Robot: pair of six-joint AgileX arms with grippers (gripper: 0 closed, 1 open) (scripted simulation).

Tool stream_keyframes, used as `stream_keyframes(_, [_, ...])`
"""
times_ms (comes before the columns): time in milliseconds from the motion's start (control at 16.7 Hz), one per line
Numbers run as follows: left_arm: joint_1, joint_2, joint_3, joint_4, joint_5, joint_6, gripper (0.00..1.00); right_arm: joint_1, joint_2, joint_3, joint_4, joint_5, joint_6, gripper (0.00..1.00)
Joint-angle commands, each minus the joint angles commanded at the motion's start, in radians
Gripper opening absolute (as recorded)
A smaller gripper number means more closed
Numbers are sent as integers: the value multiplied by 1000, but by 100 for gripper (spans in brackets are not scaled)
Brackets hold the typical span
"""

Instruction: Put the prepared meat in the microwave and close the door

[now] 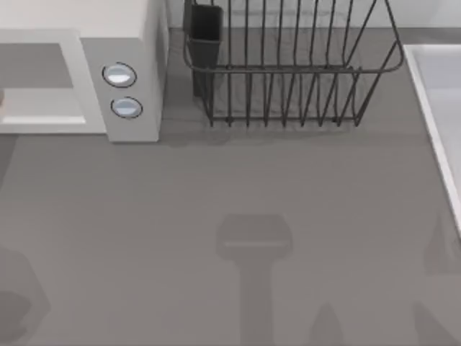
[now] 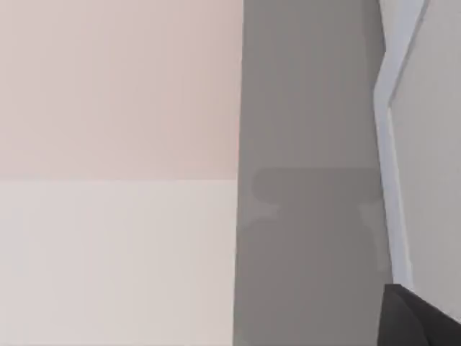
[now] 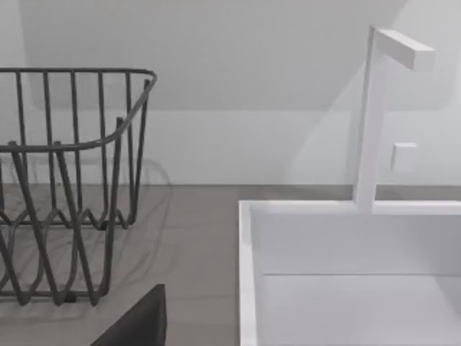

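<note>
I cannot tell either gripper's state; the microwave (image 1: 130,72) with 2 buttons (image 1: 119,75) sits at the table's (image 1: 230,187) left, beside the dish rack (image 1: 288,79)

A kitchen counter: microwave (image 1: 133,65), dish rack (image 1: 288,72), sink (image 3: 346,274) (white tap (image 3: 374,115) above).

one microwave (image 1: 126,50), two buttons (image 1: 119,75), one dish rack (image 1: 288,72)

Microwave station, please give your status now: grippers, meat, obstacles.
Grippers: state cannot be told. Microwave at table's far left, cavity side cut by frame; meat not sighted. Dish rack beside it, sink at right; countertop bare in front.
</note>
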Motion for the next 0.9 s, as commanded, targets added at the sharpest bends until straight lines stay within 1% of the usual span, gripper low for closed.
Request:
stream_keyframes(180, [63, 181, 160, -114, 17, 113, 0, 0, 0, 0, 0, 0, 0, 100])
stream_keyframes(360, [96, 270, 239, -178, 23, 176, 0, 0, 0, 0, 0, 0, 0, 100])
stream_keyframes(720, [95, 277, 240, -180, 22, 182, 0, 0, 0, 0, 0, 0, 0, 100])
stream_keyframes(900, [96, 301, 187, -110, 23, 183, 0, 0, 0, 0, 0, 0, 0, 100])
